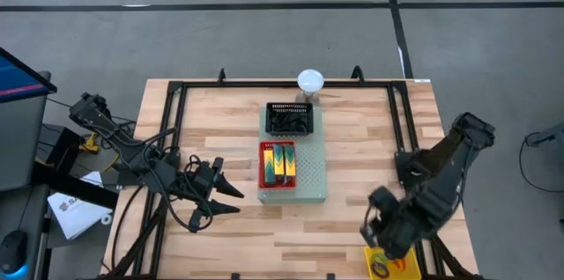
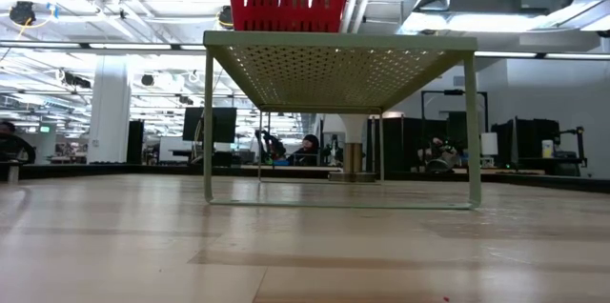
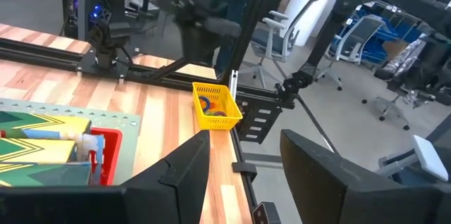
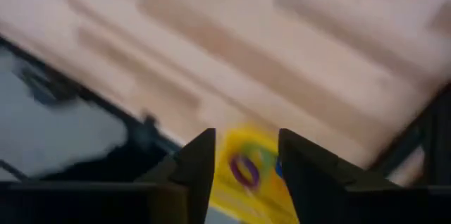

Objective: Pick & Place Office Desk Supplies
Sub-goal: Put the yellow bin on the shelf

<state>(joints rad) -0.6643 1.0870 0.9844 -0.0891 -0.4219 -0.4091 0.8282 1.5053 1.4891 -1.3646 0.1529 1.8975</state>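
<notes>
A small yellow basket point(image 1: 394, 265) sits at the table's near right corner with coloured band loops point(image 4: 244, 170) in it. My right gripper point(image 4: 246, 139) hovers over it, pointing steeply down, open with nothing between its fingers. On the pale-green perforated board point(image 1: 313, 174), a red basket point(image 1: 263, 181) holds yellow-green and teal printed boxes point(image 1: 278, 161). My left gripper point(image 1: 236, 202) waits open left of the board, above the table, pointing toward the right edge. The low view shows neither gripper.
A black basket point(image 1: 289, 119) with dark contents stands on the board's far end. A white dome point(image 1: 309, 79) sits at the far edge. A black frame point(image 1: 176, 95) runs along the table's sides. Bare wood lies between the board and the yellow basket.
</notes>
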